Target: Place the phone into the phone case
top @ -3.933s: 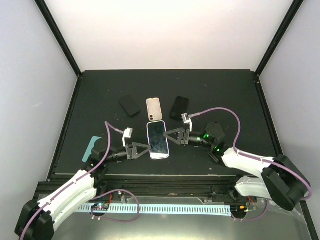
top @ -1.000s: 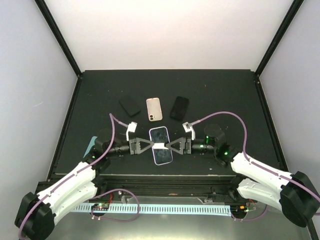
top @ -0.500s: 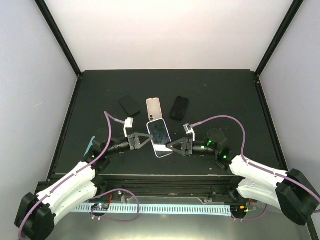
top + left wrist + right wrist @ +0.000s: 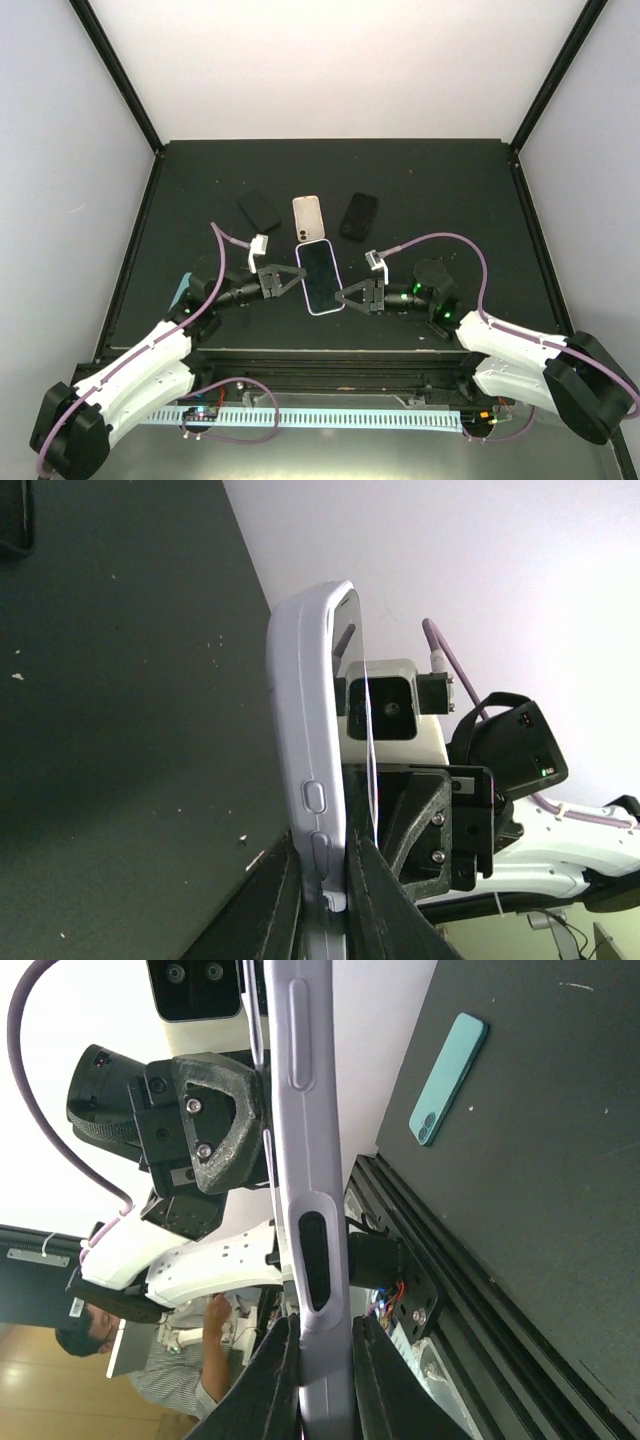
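Note:
A lavender phone case (image 4: 330,305) with a dark-screened phone (image 4: 318,272) in its frame hangs above the table's near middle. My left gripper (image 4: 298,272) is shut on its left long edge. My right gripper (image 4: 340,297) is shut on its lower right corner. In the left wrist view the case (image 4: 305,730) stands edge-on, side buttons showing, clamped between my left gripper's jaws (image 4: 325,858). The right wrist view has the case (image 4: 312,1110) edge-on too, my right gripper (image 4: 325,1325) pinching its end. The phone's screen is hidden in both wrist views.
Three items lie in a row farther back: a black one (image 4: 260,211), a beige one (image 4: 308,217) and another black one (image 4: 359,215). A teal phone (image 4: 182,292) lies at the left by my left arm, also in the right wrist view (image 4: 448,1078).
My right gripper has slid toward the case's lower corner and shut on it. The case, held by the left gripper, has shifted slightly away from the table's front edge and tilted.

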Action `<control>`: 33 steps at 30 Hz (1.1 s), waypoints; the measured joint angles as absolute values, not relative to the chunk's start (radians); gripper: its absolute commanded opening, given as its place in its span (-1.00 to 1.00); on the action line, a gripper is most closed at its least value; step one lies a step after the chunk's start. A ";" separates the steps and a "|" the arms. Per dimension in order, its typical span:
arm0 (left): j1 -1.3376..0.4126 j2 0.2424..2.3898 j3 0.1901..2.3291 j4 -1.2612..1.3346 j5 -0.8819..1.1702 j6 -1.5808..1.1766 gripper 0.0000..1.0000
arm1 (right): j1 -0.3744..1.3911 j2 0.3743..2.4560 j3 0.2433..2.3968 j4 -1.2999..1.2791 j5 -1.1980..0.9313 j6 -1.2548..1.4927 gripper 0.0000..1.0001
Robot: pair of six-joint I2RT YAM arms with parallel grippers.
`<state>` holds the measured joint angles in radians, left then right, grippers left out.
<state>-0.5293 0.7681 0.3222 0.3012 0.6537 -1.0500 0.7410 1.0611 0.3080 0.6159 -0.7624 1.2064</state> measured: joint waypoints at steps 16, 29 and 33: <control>-0.518 0.770 0.373 0.144 0.625 -0.961 0.52 | 0.742 1.047 0.344 0.466 -0.696 1.137 -0.98; -0.505 0.688 0.509 -0.302 0.435 -0.718 0.98 | 0.546 1.101 0.499 0.167 -0.624 0.954 -0.98; -0.498 0.729 0.565 -0.400 0.373 -0.644 0.98 | 0.416 1.144 0.531 0.088 -0.627 0.900 -0.98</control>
